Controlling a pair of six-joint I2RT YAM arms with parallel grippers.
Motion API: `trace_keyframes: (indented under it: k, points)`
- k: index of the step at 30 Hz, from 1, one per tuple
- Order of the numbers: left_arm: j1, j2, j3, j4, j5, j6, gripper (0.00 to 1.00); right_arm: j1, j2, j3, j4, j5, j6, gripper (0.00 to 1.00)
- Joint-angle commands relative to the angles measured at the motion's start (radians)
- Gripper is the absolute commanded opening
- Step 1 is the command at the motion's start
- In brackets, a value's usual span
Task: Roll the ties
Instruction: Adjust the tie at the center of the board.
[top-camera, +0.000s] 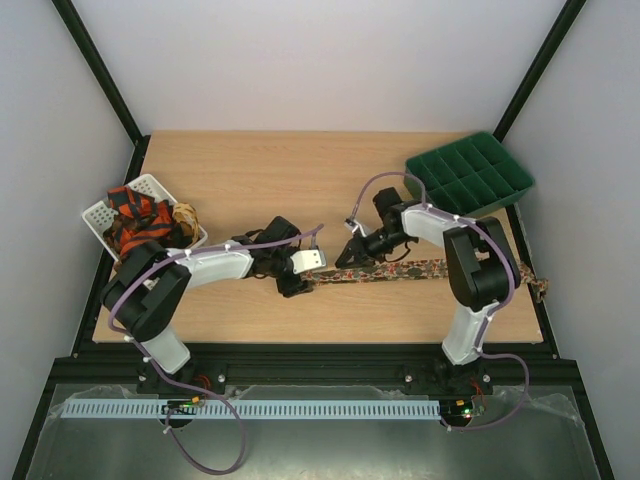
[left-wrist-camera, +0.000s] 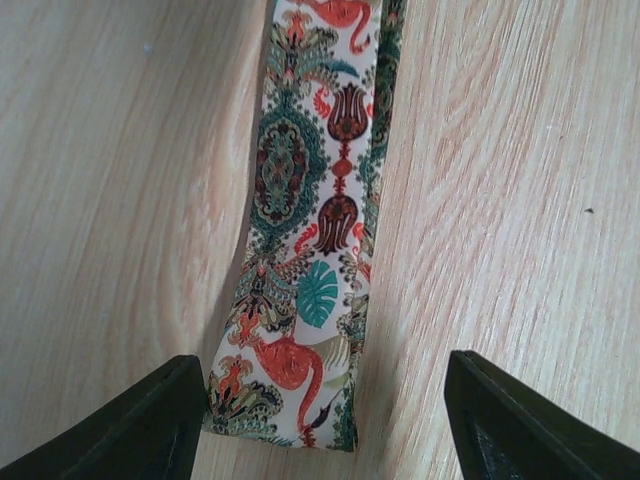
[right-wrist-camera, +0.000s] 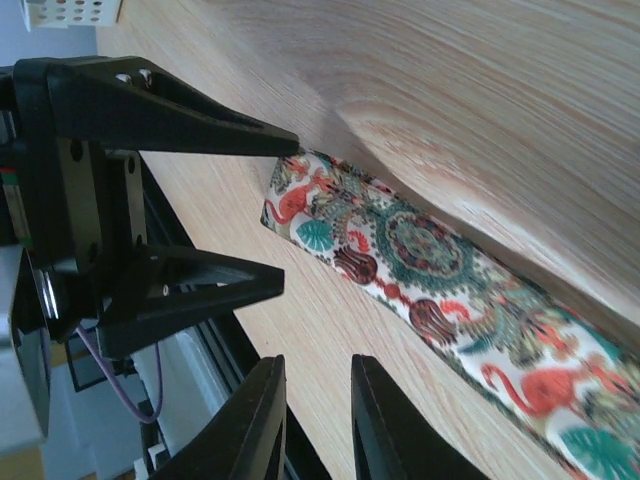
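Note:
A patterned tie (top-camera: 420, 270) with flamingos and teal leaves lies flat across the table. Its right end hangs over the table's edge (top-camera: 538, 286). My left gripper (top-camera: 303, 283) is open and low over the tie's left end. In the left wrist view that tie end (left-wrist-camera: 290, 390) lies between the black fingers (left-wrist-camera: 140, 425), nearer the left one, and is not gripped. My right gripper (top-camera: 347, 257) hovers just beside the tie (right-wrist-camera: 430, 270), a little further along. Its fingers (right-wrist-camera: 385, 425) stand a narrow gap apart over bare wood with nothing between them. More ties (top-camera: 140, 222), red-orange and black, sit bunched in the basket.
The white plastic basket (top-camera: 98, 214) stands at the left edge of the table. A green compartment tray (top-camera: 470, 175) sits at the back right corner. From the right wrist, my left gripper (right-wrist-camera: 288, 215) shows close by.

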Motion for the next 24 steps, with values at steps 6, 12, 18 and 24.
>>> trace_keyframes:
  k: [6,12,18,24]
  points:
    - [0.019,0.03,0.011,-0.025,-0.03,-0.045,0.67,0.085,0.14,0.003,0.113,0.019,0.108,0.14]
    - [0.049,0.018,0.002,-0.057,-0.048,-0.039,0.75,0.103,0.213,-0.005,0.119,0.046,0.091,0.12]
    - [0.037,0.078,0.036,-0.03,0.011,-0.047,0.77,0.104,0.232,-0.01,0.141,0.092,0.085,0.12]
    - [0.004,0.179,0.128,-0.053,-0.065,-0.014,0.67,0.103,0.243,0.005,0.143,0.133,0.062,0.11]
